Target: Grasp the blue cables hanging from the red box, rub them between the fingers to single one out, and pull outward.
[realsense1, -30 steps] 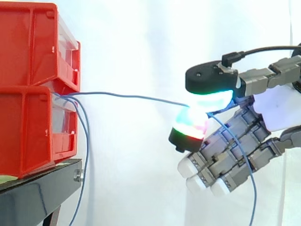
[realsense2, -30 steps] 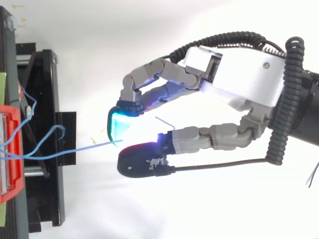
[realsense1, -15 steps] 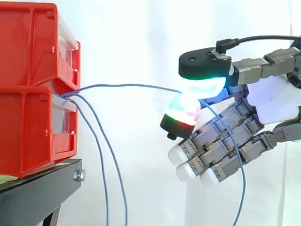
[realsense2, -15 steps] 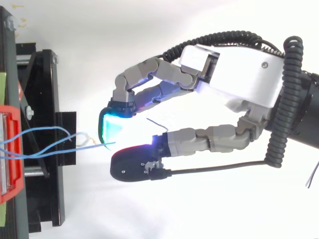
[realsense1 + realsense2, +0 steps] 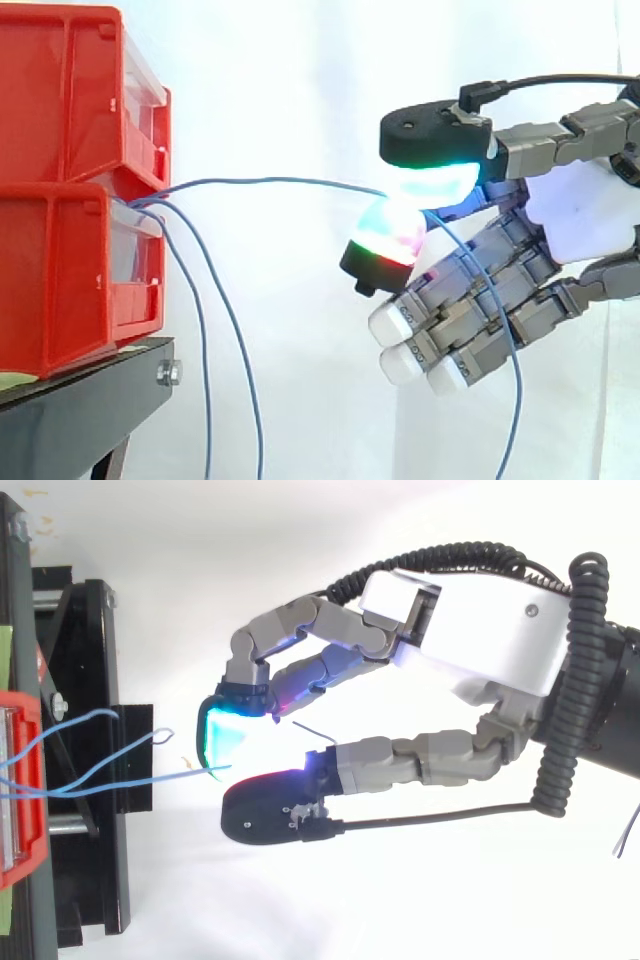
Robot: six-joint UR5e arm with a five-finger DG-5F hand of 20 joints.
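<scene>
Two red bins (image 5: 70,100) stood stacked, one on top of the other. One black stand (image 5: 80,410) carried them, with one bolt (image 5: 168,373) showing at its near end. Three blue cables (image 5: 204,380) came out at the front of the lower bin. Two of them hung down beside the stand. The third cable (image 5: 260,181) ran across to the one hand (image 5: 585,215), which pinched it between the thumb and a finger pad. Past the pinch its one loose end hung down. From above, the strands overlapped near the bin (image 5: 20,780) and could not be counted there. One white curtain (image 5: 300,80) hung behind.
</scene>
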